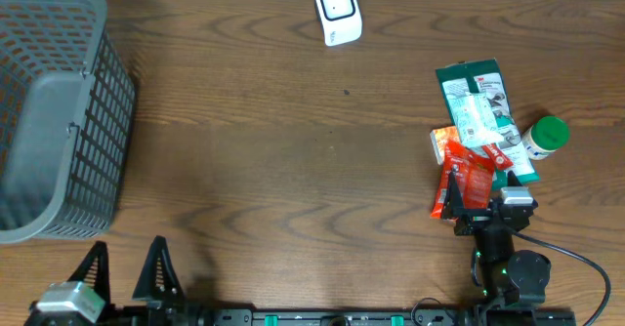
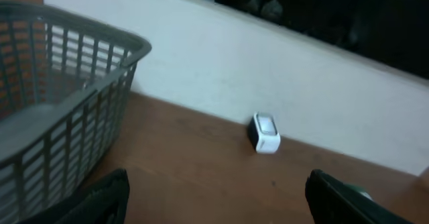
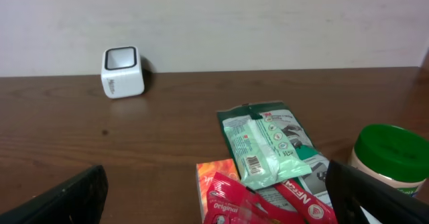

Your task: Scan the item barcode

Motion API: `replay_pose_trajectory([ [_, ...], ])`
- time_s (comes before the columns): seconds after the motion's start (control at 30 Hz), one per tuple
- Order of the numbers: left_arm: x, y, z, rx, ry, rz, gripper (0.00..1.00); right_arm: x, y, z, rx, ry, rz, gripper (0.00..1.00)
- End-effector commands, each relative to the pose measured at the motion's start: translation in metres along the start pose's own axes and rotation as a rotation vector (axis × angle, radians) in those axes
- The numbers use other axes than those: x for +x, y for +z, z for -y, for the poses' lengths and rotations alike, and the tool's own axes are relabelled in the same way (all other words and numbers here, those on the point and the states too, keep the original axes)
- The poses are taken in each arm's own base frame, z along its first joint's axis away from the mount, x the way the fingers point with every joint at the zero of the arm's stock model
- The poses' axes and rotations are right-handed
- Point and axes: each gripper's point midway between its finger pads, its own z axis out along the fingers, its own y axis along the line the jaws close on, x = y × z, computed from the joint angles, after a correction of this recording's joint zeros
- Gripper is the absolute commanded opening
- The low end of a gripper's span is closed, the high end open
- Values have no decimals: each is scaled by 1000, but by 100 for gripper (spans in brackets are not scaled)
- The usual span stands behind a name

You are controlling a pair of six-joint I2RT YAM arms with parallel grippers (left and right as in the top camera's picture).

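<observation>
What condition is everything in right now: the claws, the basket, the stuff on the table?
left gripper: open, empty.
right gripper: open, empty.
basket: upright, nothing seen inside.
scanner: standing, untouched.
green packet: lying flat.
red packet: lying on the pile.
jar: green lid on.

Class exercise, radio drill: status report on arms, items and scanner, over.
Left gripper, right gripper: jaws open, empty. Packet pile at right gripper, ungripped. Scanner at far edge, nothing blocking.

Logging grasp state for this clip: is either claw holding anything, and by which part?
Nothing is held; left claw and right claw both stand open and empty.
</observation>
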Motion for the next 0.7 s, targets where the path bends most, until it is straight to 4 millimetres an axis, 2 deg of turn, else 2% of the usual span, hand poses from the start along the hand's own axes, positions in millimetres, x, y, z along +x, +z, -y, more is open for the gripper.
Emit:
replay_pose_trajectory([
  [0.0, 0, 13, -2, 17, 4, 89, 85, 0, 0, 4, 17, -3, 1, 99],
  [0.1, -13, 28, 2, 49, 3, 180, 85, 0, 0, 4, 17, -3, 1, 99],
  [0.27, -44, 46, 13, 132, -2, 422, 85, 0, 0, 4, 17, -3, 1, 99],
  [0.37, -51, 54, 16, 177, -3, 552, 85, 0, 0, 4, 17, -3, 1, 99],
  [0.5, -31, 71, 9, 195, -4, 602, 84, 0, 0, 4, 17, -3, 1, 99],
  [0.67, 22, 105, -9, 157, -3, 492, 85, 0, 0, 4, 17, -3, 1, 99],
])
